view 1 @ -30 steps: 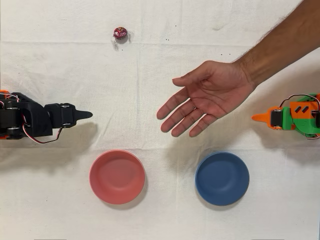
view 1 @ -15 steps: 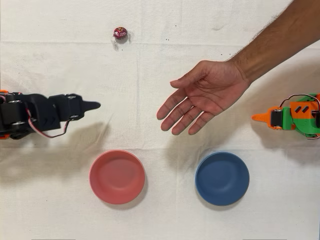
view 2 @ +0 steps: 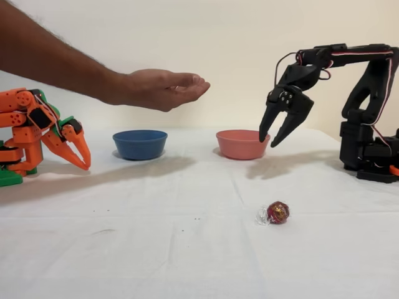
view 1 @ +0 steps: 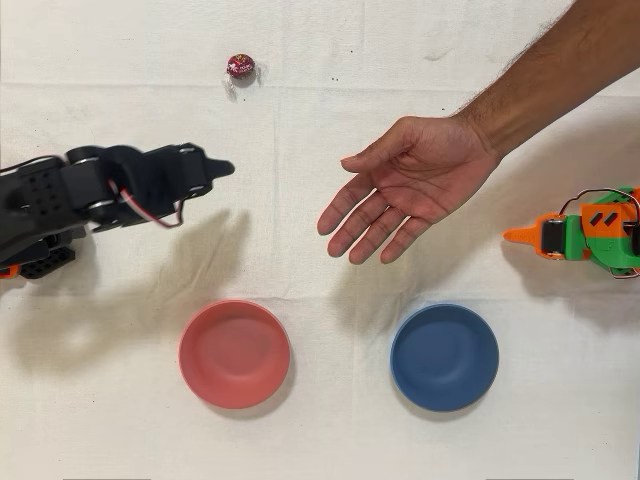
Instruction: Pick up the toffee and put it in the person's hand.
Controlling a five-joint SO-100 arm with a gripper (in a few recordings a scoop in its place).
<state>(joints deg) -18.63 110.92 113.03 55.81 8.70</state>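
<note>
Pincer (view 2: 274,138) of my black arm hangs open and empty above the tabletop (view 2: 156,249), tips down, well apart from the toffee (view 2: 277,212), whose twisted wrapper end points left in the fixed view.

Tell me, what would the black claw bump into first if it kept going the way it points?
Probably just the white tablecloth. The gripper points down, fingers open, short of the toffee.

No readable text anywhere — the toffee (view 2: 278,212) wrapper has a faint light print, too small to make out — nothing legible on bowls, arms or cloth.
</note>
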